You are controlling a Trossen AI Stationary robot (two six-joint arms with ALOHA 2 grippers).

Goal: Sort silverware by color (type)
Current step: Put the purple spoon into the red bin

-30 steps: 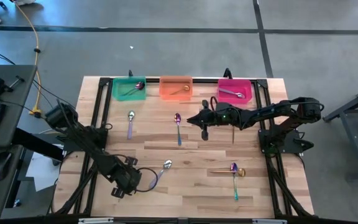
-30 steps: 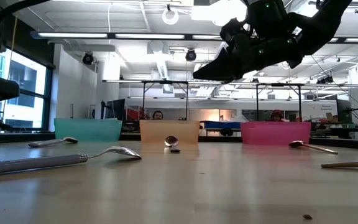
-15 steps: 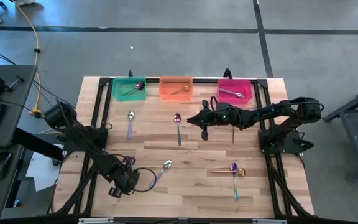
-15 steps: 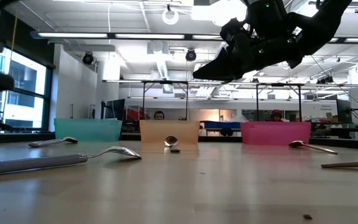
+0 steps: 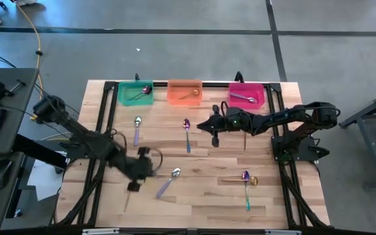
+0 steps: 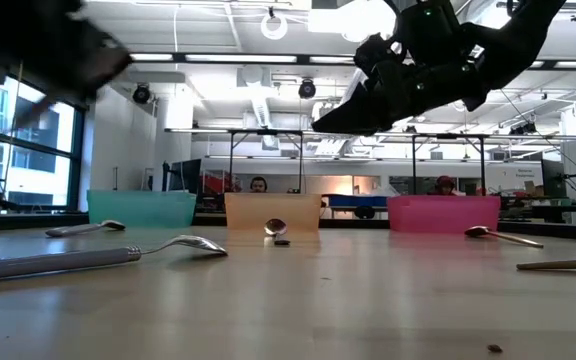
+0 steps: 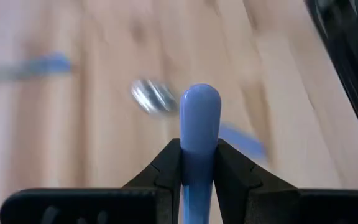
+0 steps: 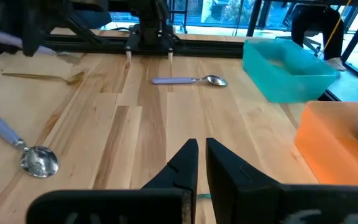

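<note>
The blue-handled utensil (image 7: 199, 134) now sits pinched in the left hand (image 5: 138, 171), which has lifted off the bench (image 5: 201, 163) beside the lavender spoon (image 5: 168, 181); 1 piece seems ready for binning. The right hand (image 5: 215, 139) hovers closed and empty mid-bench.

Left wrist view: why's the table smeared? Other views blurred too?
Left wrist view: motion blur on the table and a loose spoon; the held blue handle stays sharp. High view: left gripper blurred. Low view: left gripper blurred. Right wrist view: sharp.
</note>
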